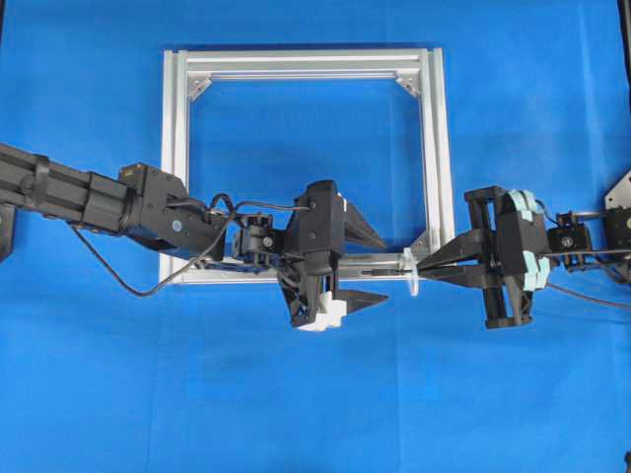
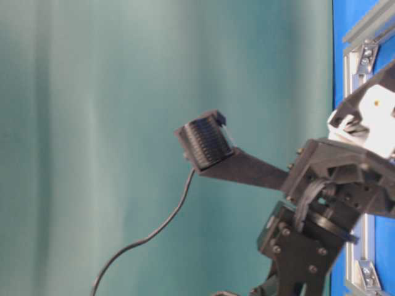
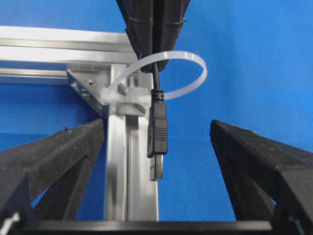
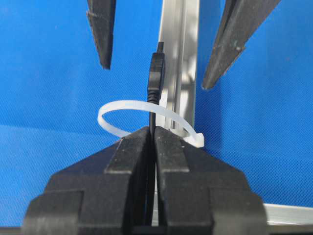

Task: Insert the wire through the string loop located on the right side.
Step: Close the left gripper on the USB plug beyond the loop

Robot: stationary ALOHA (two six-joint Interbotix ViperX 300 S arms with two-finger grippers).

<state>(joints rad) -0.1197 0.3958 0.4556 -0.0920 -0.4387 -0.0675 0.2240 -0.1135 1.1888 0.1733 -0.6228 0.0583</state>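
The whitish string loop (image 3: 195, 63) stands on the silver frame's bar (image 3: 117, 171) near its corner. The black wire (image 3: 157, 132) passes through the loop, and its plug with a metal tip pokes out on my left gripper's side. My right gripper (image 4: 152, 131) is shut on the wire just behind the loop (image 4: 112, 110). My left gripper (image 3: 157, 125) is open, one finger on each side of the plug, touching nothing. From overhead, the left gripper (image 1: 380, 268) faces the right gripper (image 1: 426, 266) across the loop (image 1: 411, 274) at the frame's lower right corner.
The square aluminium frame (image 1: 306, 64) lies on a blue mat. A thicker black cable (image 1: 118, 276) hangs under the left arm. In the table-level view a thin black cable (image 2: 166, 222) trails down from behind a ribbed wrist camera (image 2: 207, 145).
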